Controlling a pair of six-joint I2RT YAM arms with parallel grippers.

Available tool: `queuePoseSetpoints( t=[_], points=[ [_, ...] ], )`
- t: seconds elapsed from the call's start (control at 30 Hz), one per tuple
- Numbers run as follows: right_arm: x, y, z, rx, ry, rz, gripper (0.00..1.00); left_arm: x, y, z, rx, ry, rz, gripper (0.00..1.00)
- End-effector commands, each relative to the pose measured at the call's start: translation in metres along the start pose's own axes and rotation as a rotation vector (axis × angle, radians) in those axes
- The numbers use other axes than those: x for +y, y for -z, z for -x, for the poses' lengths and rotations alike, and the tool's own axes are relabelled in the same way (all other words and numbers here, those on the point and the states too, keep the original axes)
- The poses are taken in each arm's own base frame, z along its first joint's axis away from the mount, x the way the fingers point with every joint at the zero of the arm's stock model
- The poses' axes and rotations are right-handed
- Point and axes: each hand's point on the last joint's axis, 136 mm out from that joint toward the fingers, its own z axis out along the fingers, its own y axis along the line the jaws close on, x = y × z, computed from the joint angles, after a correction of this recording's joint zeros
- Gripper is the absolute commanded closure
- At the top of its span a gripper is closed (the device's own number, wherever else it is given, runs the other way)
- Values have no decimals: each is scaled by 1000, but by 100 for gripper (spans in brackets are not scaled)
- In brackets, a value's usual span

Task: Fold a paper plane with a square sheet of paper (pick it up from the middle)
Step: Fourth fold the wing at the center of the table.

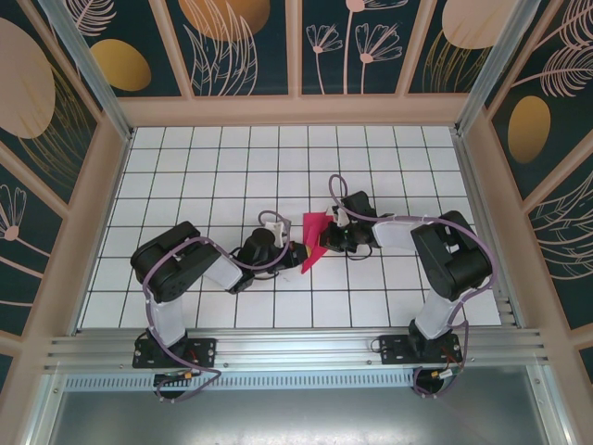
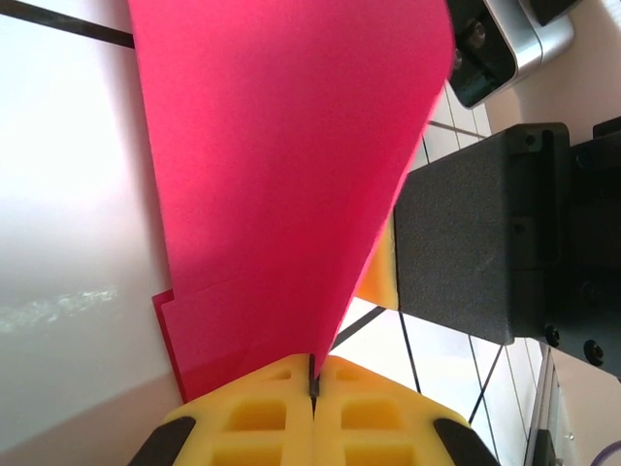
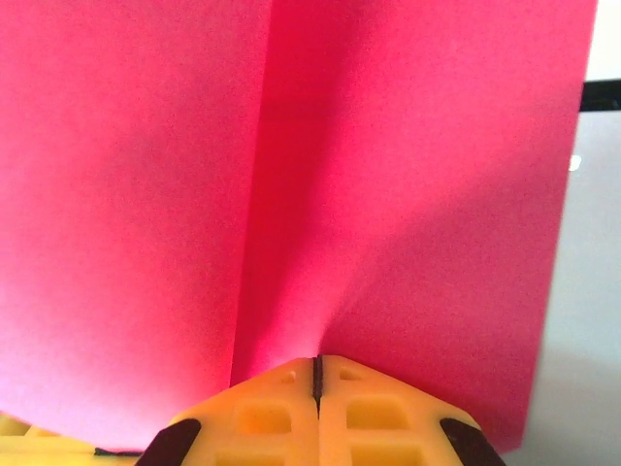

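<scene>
The left gripper [image 2: 312,374] is closed: its two yellow fingers, moulded with square pockets, meet along a thin dark seam, and the lower corner of the paper [image 2: 281,175] is pinched in that seam. The right gripper [image 3: 317,364] is closed in the same way, with the same pocketed yellow fingers pressed flat together and the paper [image 3: 388,194] clamped between them.

From the right wrist, the sheet rises out of the seam as a smooth, matte magenta-red surface. A soft vertical crease runs up from the fingers and splits it into a brighter left panel and a darker right one. From the left wrist, the paper fans upward as a broad, straight-edged wedge. At its lower left a second layer shows as a small stepped edge, so it is doubled there. Just beside its right edge is the grainy black plastic block [image 2: 475,233] of the other arm, with a sliver of yellow pad next to it.

From above, the paper [image 1: 313,239] shows its broad folded faces as a narrow pointed shape between the two grippers, left [image 1: 298,248] and right [image 1: 326,236], over the middle of the table [image 1: 232,167]. The table is glossy white with thin dark grid lines. Whether the paper's lower tip touches the table cannot be told.
</scene>
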Motion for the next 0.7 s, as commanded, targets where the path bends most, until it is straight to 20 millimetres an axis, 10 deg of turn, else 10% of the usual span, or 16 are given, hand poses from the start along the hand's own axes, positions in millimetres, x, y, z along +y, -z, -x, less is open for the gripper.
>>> queuePoseSetpoints(
  t=[0.0,0.67],
  points=[
    [-16,-4,-4,7,-15,-72,100,16,3,-3,-16,48,38,100],
    [-7,-1,0,-5,-22,-43,98,33,-1,-11,0,123,78,100]
  ],
)
